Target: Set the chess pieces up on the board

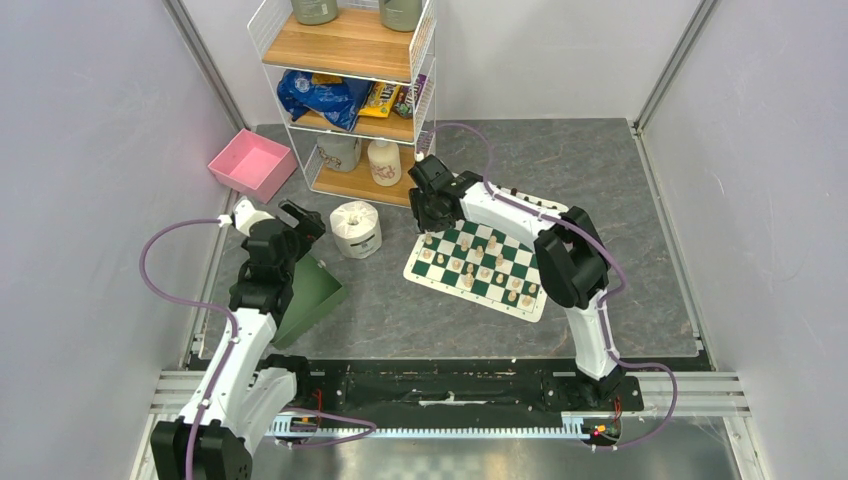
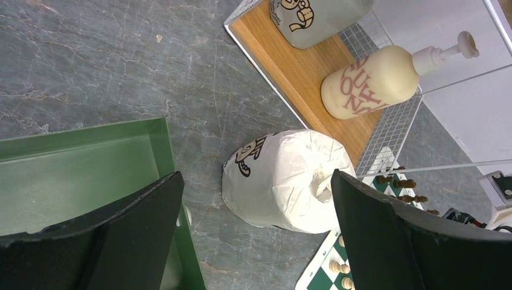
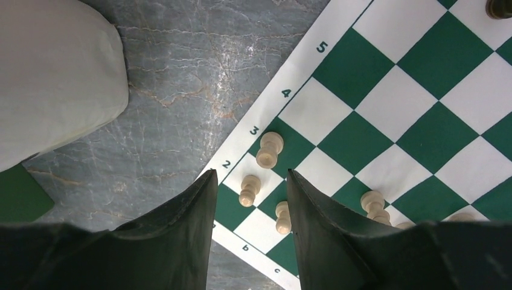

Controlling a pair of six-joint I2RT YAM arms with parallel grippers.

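Right wrist view: the thin green-and-white checkered board [image 3: 386,109] lies flat on the grey veined table [image 3: 199,72], its white border printed 2, 3, 4, 5 and b, c. Turned cream pawns [image 3: 268,150] stand upright on squares beside the 2 and 3. The right gripper [image 3: 252,175] hovers over them, black fingers parted, grasping nothing. The left gripper [image 2: 256,181] gapes wide near a paper-wrapped white toilet roll [image 2: 290,175] bearing a brown printed emblem, beside a plain green plastic bin [image 2: 78,163].

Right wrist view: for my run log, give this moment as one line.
right gripper: open, straddling cream pawn on green-and-white checkered board mat | left gripper: open, empty, near white wrapped toilet roll
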